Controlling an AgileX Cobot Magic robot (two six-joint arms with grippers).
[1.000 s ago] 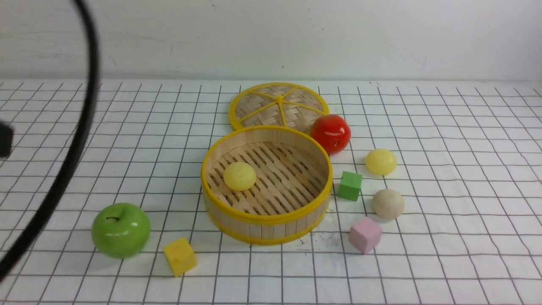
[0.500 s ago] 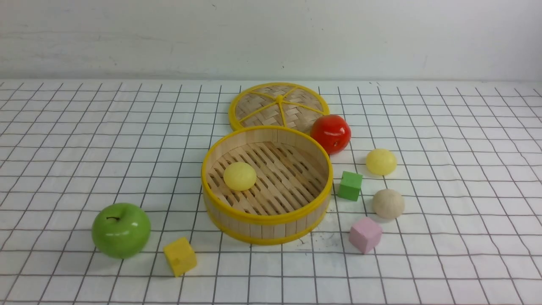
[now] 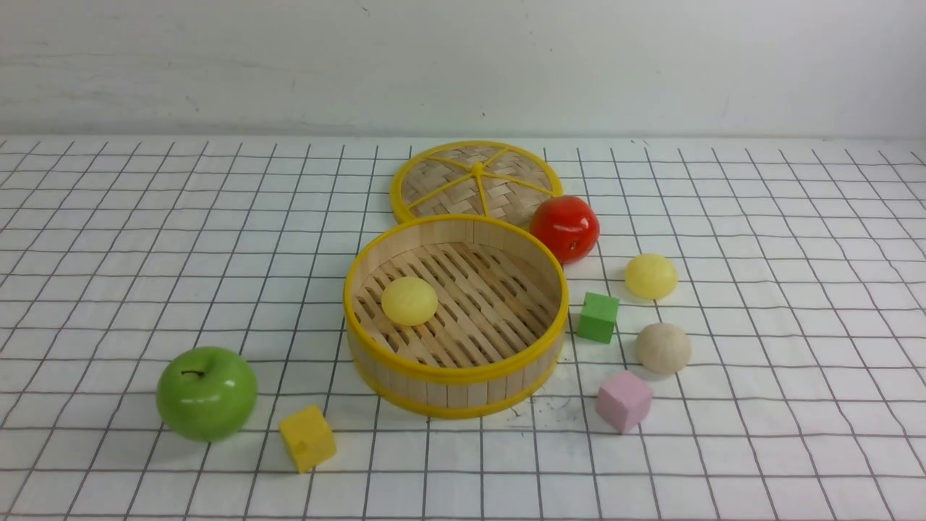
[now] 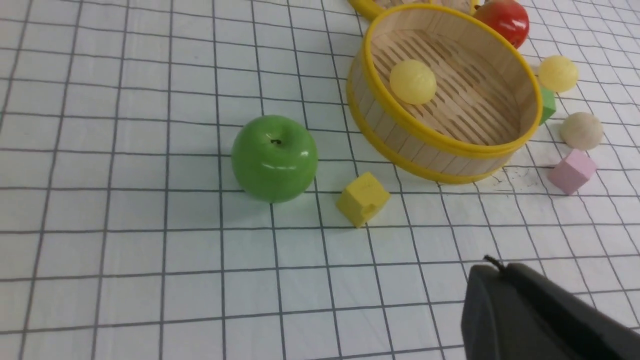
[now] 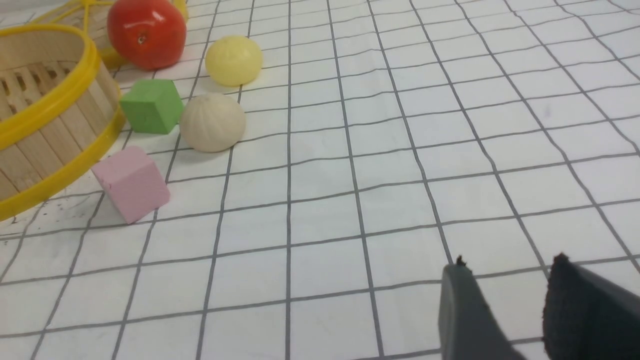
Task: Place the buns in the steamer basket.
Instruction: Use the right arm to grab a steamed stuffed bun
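1. One pale yellow bun (image 3: 409, 300) is sitting on the slats inside the steamer basket (image 3: 454, 373), left of centre.
2. Two more are waiting on the surface (image 3: 796, 325) to the basket's right. The second yellow bun (image 3: 651, 276) is lying farther back and the beige bun (image 3: 663, 348) nearer the robot.
3. Left jaws are sitting closed on nothing, well apart from the basket. Right jaws are standing open and empty, low over the surface, well apart from both outside buns.
4. My read is that the right arm is going for an outside bun, and the beige one is looking like the closer pick.
5. The beige bun is lying to the right of the green cube (image 3: 598, 317) and the pink cube (image 3: 623, 400). It is near both and apparently touching neither. I'm suggesting coming in from above and turning the jaws so that neither finger is landing on a cube.
6. The dome is looking smooth, so I'm advising gripping centred at the widest part. A high pinch is likely squirting it out.
7. I'm also advising lifting clear of the yellow rim, then releasing low over the free slats right of the bun already inside.
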